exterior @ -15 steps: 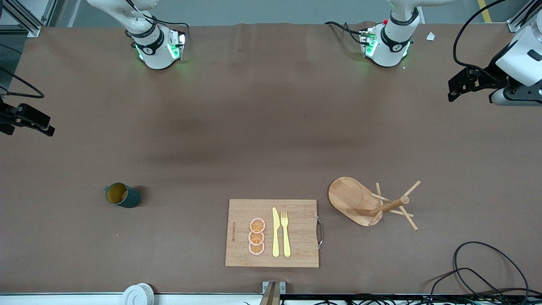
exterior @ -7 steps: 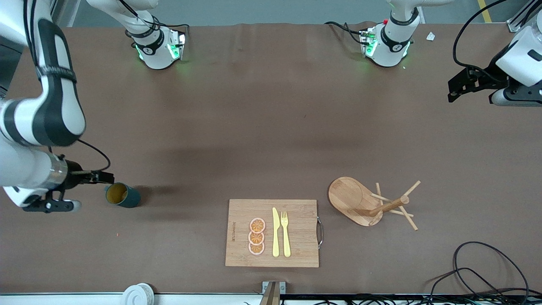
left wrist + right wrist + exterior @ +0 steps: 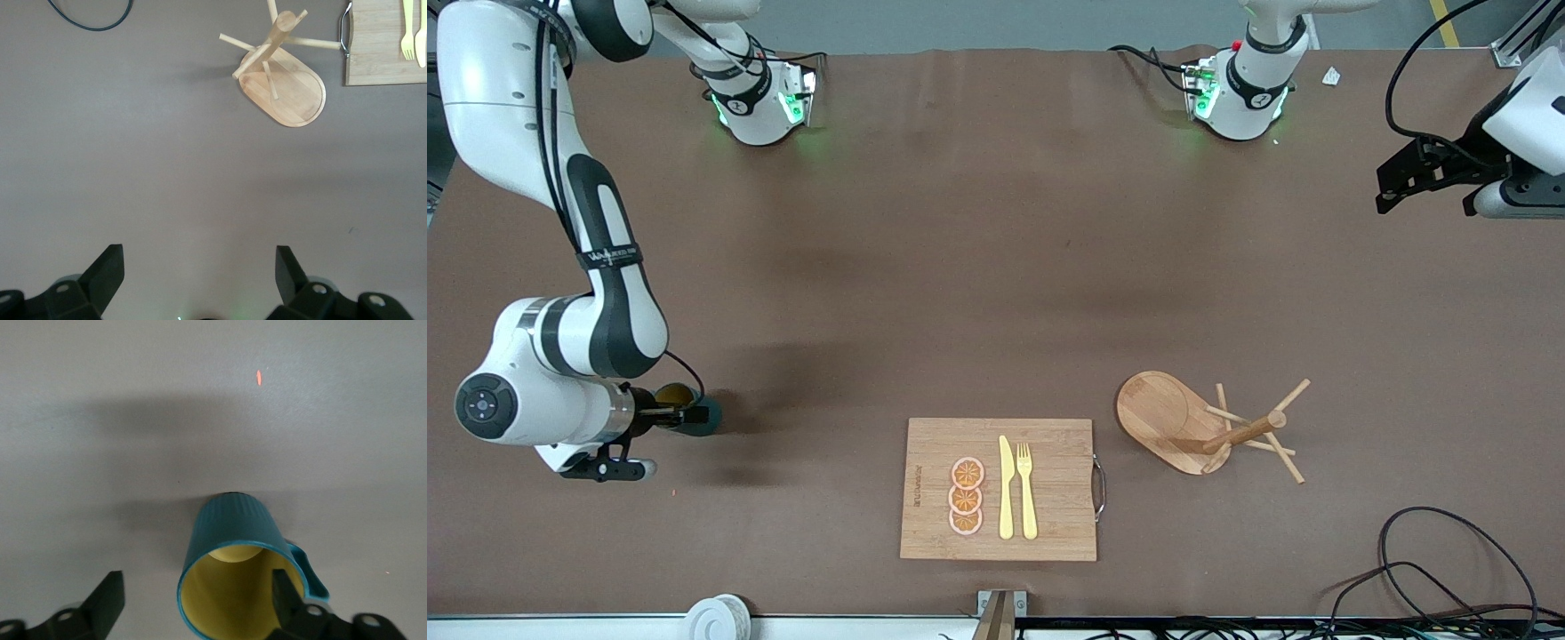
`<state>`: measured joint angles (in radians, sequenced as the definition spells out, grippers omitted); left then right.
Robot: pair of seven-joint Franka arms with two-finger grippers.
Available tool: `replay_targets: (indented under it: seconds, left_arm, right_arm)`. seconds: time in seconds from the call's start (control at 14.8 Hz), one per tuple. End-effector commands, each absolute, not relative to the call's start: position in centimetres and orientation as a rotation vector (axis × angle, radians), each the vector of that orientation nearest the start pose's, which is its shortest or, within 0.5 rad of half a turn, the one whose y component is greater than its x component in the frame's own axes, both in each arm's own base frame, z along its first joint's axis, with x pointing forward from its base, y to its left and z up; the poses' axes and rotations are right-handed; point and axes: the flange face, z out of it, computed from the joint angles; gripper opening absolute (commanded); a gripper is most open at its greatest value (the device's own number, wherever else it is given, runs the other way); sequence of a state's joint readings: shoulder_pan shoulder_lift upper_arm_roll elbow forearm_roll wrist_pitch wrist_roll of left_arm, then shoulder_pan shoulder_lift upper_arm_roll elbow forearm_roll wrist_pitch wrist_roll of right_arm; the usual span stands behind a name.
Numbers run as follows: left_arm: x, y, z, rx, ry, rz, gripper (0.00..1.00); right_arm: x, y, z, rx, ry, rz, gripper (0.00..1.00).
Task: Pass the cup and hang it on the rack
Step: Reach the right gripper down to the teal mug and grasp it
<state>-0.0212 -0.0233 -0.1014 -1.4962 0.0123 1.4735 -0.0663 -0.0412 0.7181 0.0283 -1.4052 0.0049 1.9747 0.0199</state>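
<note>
The dark teal cup (image 3: 711, 421) with a yellowish inside stands toward the right arm's end of the table, partly hidden by the right hand. My right gripper (image 3: 694, 414) is open at its mouth. In the right wrist view the cup (image 3: 230, 540) fills the lower middle. There the right gripper (image 3: 198, 600) has one finger over the mouth by the small handle and the other finger outside, well clear of the wall. The wooden rack (image 3: 1209, 431) stands toward the left arm's end and also shows in the left wrist view (image 3: 283, 87). My left gripper (image 3: 1396, 182) waits open and empty (image 3: 198, 273) above bare table.
A bamboo cutting board (image 3: 1049, 524) with a knife, a fork and orange slices lies near the front camera, between cup and rack. A black cable (image 3: 1432, 569) loops at the left arm's front corner. A white roll (image 3: 716, 618) sits at the front edge.
The right arm swung in from the table's end and came down onto the cup. The left gripper shifted slightly toward the table's end. Cup and rack have not moved.
</note>
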Motion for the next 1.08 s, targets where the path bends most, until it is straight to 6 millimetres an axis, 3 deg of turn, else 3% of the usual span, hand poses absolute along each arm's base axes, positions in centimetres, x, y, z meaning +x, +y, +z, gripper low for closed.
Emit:
replay_targets:
  seconds: [0.0, 0.2, 0.47, 0.61, 0.75, 0.95, 1.02]
  left_arm:
    - [53.1, -6.5, 67.4, -3.123, 0.093, -0.024, 1.0]
    - [53.1, -6.0, 67.3, -3.123, 0.086, -0.017, 1.0]
    - [53.1, -5.8, 67.4, -3.121, 0.076, -0.019, 1.0]
    - [53.1, -5.8, 67.3, -3.108, 0.078, -0.019, 1.0]
    - [53.1, -5.8, 67.3, -3.104, 0.079, -0.019, 1.0]
    - [53.2, -5.5, 67.3, -3.086, 0.078, -0.021, 1.0]
    - [53.2, -5.6, 67.3, -3.085, 0.08, -0.019, 1.0]
  right_arm:
    - [70.6, -0.8, 25.6, -3.098, 0.065, 0.214, 0.73]
    - [70.2, -0.7, 24.9, -3.098, 0.062, 0.236, 0.38]
    - [70.2, -0.6, 25.1, -3.097, 0.052, 0.238, 0.08]
    - [70.5, -0.2, 25.9, -3.1, 0.05, 0.212, 0.01]
    - [71.1, 0.9, 27.6, -3.083, 0.038, 0.166, 0.0]
    - [72.2, 6.4, 31.1, -3.033, 0.036, 0.085, 0.0]
    - [72.0, 9.1, 31.9, -3.009, 0.023, 0.087, 0.0]
